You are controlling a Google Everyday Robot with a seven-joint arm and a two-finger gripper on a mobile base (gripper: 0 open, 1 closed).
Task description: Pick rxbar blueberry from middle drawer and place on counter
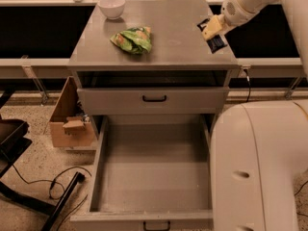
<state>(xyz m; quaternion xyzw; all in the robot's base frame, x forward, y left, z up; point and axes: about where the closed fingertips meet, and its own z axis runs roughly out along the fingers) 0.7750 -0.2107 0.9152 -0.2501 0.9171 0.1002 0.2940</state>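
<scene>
While the gripper [212, 28] hangs over the right edge of the counter [178, 52], at about 3 o'clock on that grey top, its pale fingers are closed across the rxbar blueberry [217, 43], which is out of the drawer and up above counter level. In the single camera view, the bar's dark wrapper shows on both sides of the fingers, with its long axis running from about 10 o'clock to 4 o'clock. The longer end juts out toward 4 o'clock, next to the counter's right rim. I cannot tell whether the bar already rests on the surface or is held just above it.

My judgement is that the placing turns on this one relation. The bar sits close to the rim, so a release here risks leaving it half off the edge, and the bare grey toward 9 o'clock looks safer.

The green chip bag [132, 39] lies well apart at 9 o'clock from the gripper. The white bowl [111, 6] stands at 10 o'clock, in the far left corner. Neither blocks the way.

The middle drawer [97, 167] stands pulled out at 7 o'clock, with nothing on its floor. The shut upper drawer [154, 100] is above it. A cardboard box [67, 124] sits left of the cabinet, and the robot's white body [260, 167] fills the lower right.
</scene>
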